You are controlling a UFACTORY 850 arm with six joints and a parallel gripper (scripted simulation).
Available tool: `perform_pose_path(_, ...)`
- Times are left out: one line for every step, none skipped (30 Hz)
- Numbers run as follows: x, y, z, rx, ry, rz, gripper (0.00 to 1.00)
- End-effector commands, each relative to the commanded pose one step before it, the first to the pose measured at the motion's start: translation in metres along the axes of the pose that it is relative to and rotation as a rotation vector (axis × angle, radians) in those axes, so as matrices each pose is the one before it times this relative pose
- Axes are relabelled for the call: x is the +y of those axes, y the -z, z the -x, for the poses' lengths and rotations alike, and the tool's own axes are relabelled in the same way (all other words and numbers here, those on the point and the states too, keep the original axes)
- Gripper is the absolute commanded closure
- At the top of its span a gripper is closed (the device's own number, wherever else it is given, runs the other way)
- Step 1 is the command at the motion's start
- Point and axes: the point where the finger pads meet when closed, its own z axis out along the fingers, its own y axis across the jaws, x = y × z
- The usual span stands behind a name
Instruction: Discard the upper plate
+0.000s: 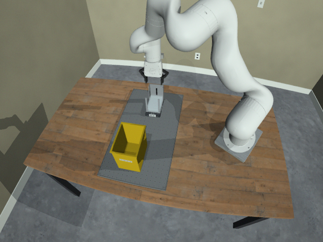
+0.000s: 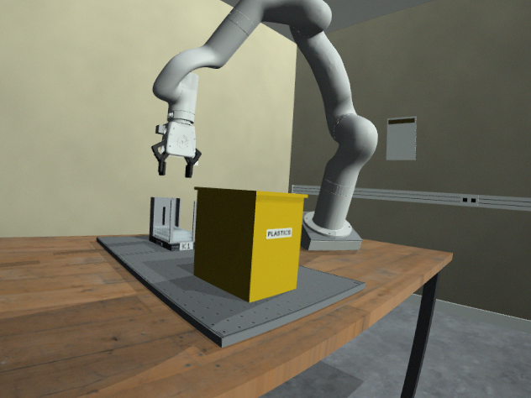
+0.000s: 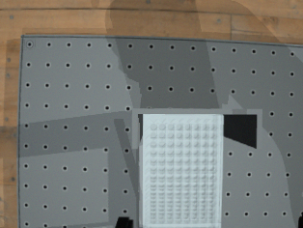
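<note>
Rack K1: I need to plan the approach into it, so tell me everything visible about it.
Rack K1 is a small upright holder with pale, see-through walls, one of them slotted, on a black base labelled K1. It stands on the grey perforated board, behind the yellow bin. A white 96-well plate lies flat inside. The open tool hangs above, touching nothing.

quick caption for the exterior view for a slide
Open black-fingered gripper hovering above the clear-walled stack rack K1, beside the upright yellow plastics bin.
</note>
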Motion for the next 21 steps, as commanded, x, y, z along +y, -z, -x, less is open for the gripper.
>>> perform_pose_path(-0.00080, -0.00421, -0.00041, 0.00127, 0.00048, -0.00185, 0.00)
perform_pose_path(0.00000, -0.00167, 0.00000, 0.00000, 0.00000, 0.00000, 0.00)
perform_pose_path(0.00000, -0.00167, 0.00000, 0.00000, 0.00000, 0.00000, 0.00)
perform_pose_path(0.00000, -0.00167, 0.00000, 0.00000, 0.00000, 0.00000, 0.00)
perform_pose_path(0.00000, 0.00000, 0.00000, 0.00000, 0.00000, 0.00000, 0.00)
perform_pose_path(0.00000, 0.00000, 0.00000, 0.00000, 0.00000, 0.00000, 0.00)
perform_pose_path(-0.00001, -0.00161, 0.00000, 0.00001, -0.00001, 0.00004, 0.00)
perform_pose_path(0.00000, -0.00164, 0.00000, 0.00001, -0.00001, 0.00003, 0.00)
perform_pose_path(0.00001, -0.00175, 0.00000, -0.00003, 0.00002, -0.00007, 0.00)
perform_pose_path(0.00000, -0.00167, 0.00000, 0.00000, 0.00000, 0.00000, 0.00)
perform_pose_path(0.00000, -0.00167, 0.00000, 0.00000, 0.00000, 0.00000, 0.00)
perform_pose_path(0.00000, -0.00167, 0.00000, 0.00000, 0.00000, 0.00000, 0.00)
perform_pose_path(0.00000, -0.00167, 0.00000, 0.00000, 0.00000, 0.00000, 0.00)
perform_pose_path(0.00000, -0.00167, 0.00000, 0.00000, 0.00000, 0.00000, 0.00)
perform_pose_path(0.00000, -0.00167, 0.00000, 0.00000, 0.00000, 0.00000, 0.00)
perform_pose_path(0.00000, -0.00167, 0.00000, 0.00000, 0.00000, 0.00000, 0.00)
perform_pose_path(0.00000, -0.00167, 0.00000, 0.00000, 0.00000, 0.00000, 0.00)
perform_pose_path(0.00000, -0.00167, 0.00000, 0.00000, 0.00000, 0.00000, 0.00)
perform_pose_path(0.00000, -0.00167, 0.00000, 0.00000, 0.00000, 0.00000, 0.00)
perform_pose_path(0.00000, -0.00167, 0.00000, 0.00000, 0.00000, 0.00000, 0.00)
perform_pose_path(0.00000, -0.00167, 0.00000, 0.00000, 0.00000, 0.00000, 0.00)
